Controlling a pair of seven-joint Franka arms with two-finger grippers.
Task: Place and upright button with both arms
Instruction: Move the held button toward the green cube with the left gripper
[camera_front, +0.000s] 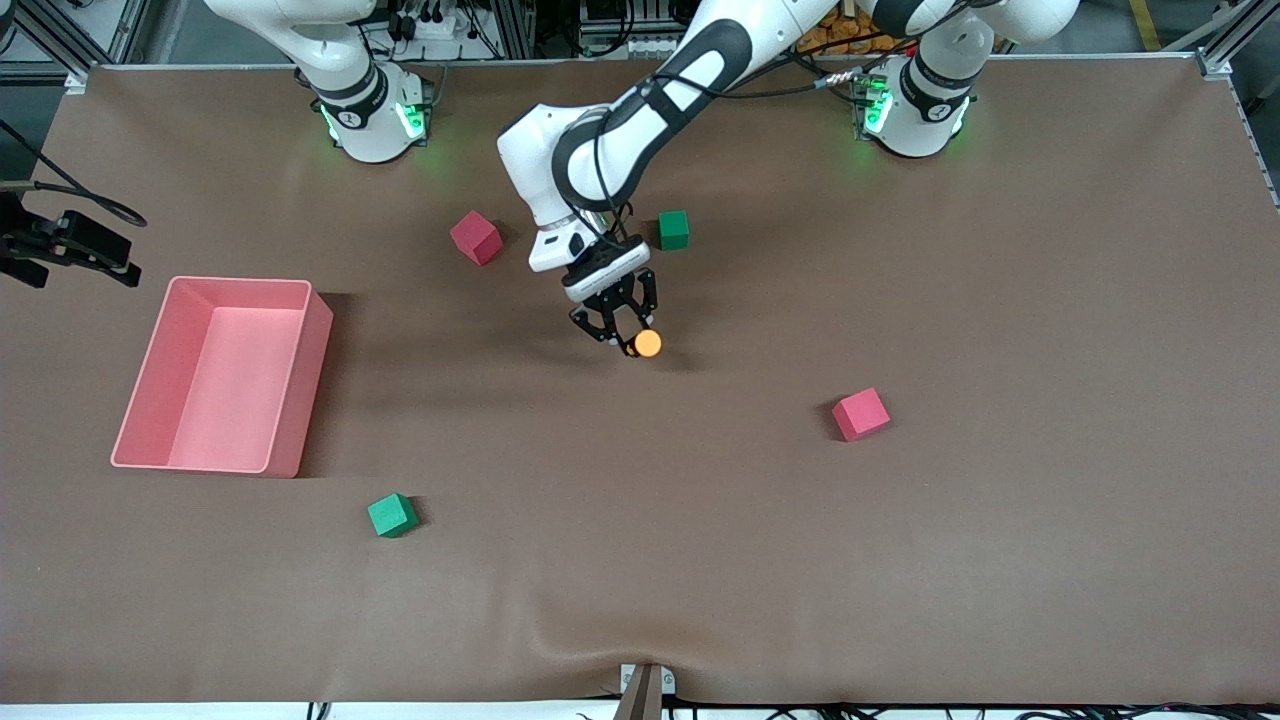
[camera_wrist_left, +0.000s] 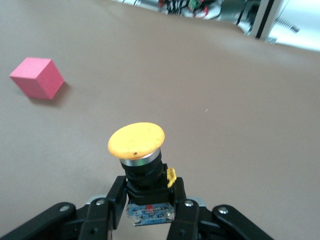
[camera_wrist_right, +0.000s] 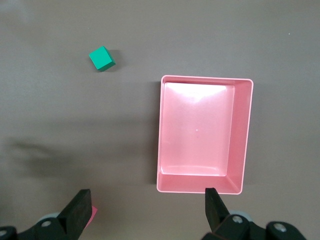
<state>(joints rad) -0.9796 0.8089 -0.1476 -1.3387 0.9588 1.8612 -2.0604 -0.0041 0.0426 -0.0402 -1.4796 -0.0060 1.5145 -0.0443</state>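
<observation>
The left arm reaches from its base to the middle of the table. Its left gripper (camera_front: 622, 325) (camera_wrist_left: 148, 186) is shut on the black body of the button (camera_front: 648, 343) (camera_wrist_left: 136, 138). The button's round orange cap points away from the fingers, and a small circuit board shows under the body between them. The button hangs well above the brown mat. The right gripper (camera_wrist_right: 146, 192) is open with nothing between its fingers, high over the mat beside the pink bin (camera_wrist_right: 245, 135). It shows in the front view.
The pink bin (camera_front: 300, 390) stands toward the right arm's end. Red cubes (camera_front: 475, 237) (camera_front: 860, 413) and green cubes (camera_front: 673, 229) (camera_front: 391, 515) lie scattered on the mat; one red cube (camera_wrist_left: 37, 77) shows in the left wrist view. The right gripper (camera_front: 70, 245) juts in beside the bin.
</observation>
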